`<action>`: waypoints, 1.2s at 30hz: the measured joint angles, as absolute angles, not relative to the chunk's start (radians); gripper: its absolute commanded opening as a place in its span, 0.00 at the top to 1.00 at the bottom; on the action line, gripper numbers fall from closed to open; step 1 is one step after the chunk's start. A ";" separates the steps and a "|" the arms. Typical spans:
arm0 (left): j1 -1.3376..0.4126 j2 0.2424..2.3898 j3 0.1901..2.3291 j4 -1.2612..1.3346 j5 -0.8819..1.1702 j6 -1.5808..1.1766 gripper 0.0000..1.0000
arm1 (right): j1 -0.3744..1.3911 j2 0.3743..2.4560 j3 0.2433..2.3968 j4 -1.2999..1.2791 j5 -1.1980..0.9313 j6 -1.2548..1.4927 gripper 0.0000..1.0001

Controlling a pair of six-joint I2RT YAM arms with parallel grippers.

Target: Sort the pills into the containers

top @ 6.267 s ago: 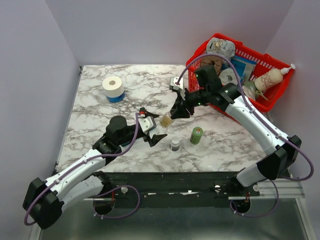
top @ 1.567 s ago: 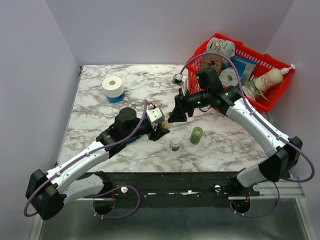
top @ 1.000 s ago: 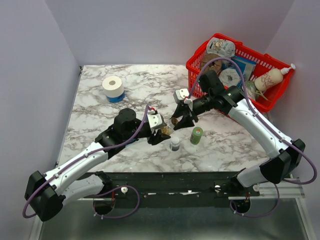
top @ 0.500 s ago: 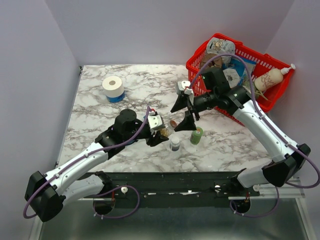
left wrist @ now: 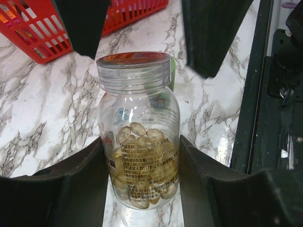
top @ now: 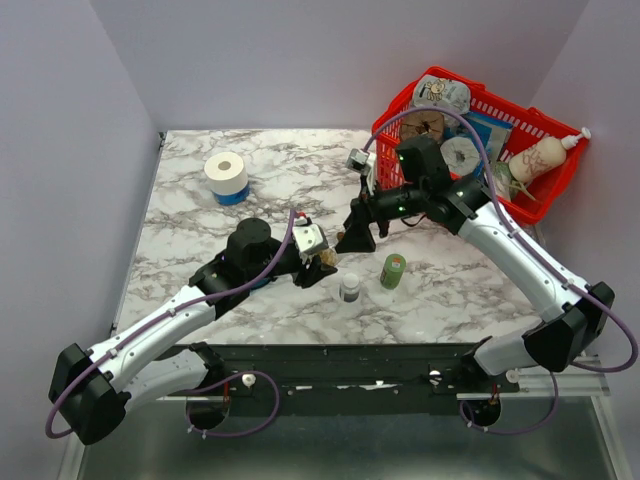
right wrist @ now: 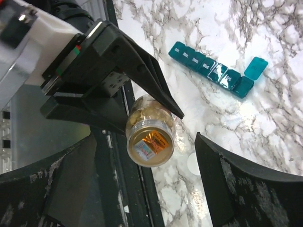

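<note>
My left gripper point(left wrist: 142, 163) is shut on a small clear bottle point(left wrist: 138, 127) with a tan cap point(right wrist: 150, 142), held above the table. The yellowish-brown pills point(left wrist: 142, 158) fill the bottle's lower half. In the top view the left gripper point(top: 318, 265) holds the bottle with its cap toward my right gripper point(top: 352, 238). The right gripper point(right wrist: 147, 144) is open, its fingers point(right wrist: 236, 184) standing either side of the cap without touching it. The containers point(right wrist: 213, 71), a teal pill-organiser strip with some lids up, lie on the marble under the left arm.
A green bottle point(top: 393, 271) and a small bottle with a white cap point(top: 350, 289) stand just right of the grippers. A red basket point(top: 392, 112) full of items sits at the back right. A toilet roll point(top: 226, 176) stands at the back left.
The right gripper's jaws have spread wide apart around the bottle's cap and shifted slightly back. The left gripper has closed on the bottle, which the right gripper held before.
</note>
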State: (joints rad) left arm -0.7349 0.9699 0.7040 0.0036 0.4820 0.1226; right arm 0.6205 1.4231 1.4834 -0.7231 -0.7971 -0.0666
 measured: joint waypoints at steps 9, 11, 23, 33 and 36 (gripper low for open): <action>-0.734 0.970 0.703 0.005 0.460 0.118 1.00 | 0.636 1.487 1.484 -0.722 -0.791 -0.017 0.81; -0.734 0.970 0.703 0.006 0.458 0.118 1.00 | 0.636 1.489 1.492 -0.729 -0.794 -0.028 0.86; -0.733 0.947 0.703 0.009 0.554 0.152 1.00 | 0.643 1.575 1.680 -1.083 -1.021 -0.879 0.90; -0.732 0.915 0.703 0.007 0.570 0.176 1.00 | 0.655 1.602 1.775 -1.234 -1.044 -1.162 0.58; -0.733 0.919 0.702 0.006 0.580 0.179 1.00 | 0.655 1.587 1.746 -1.221 -1.045 -1.160 0.28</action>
State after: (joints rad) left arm -0.7334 0.9188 0.7025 0.0063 0.5800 0.1787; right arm 0.6552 1.5871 1.7462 -1.2213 -1.0447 -1.1599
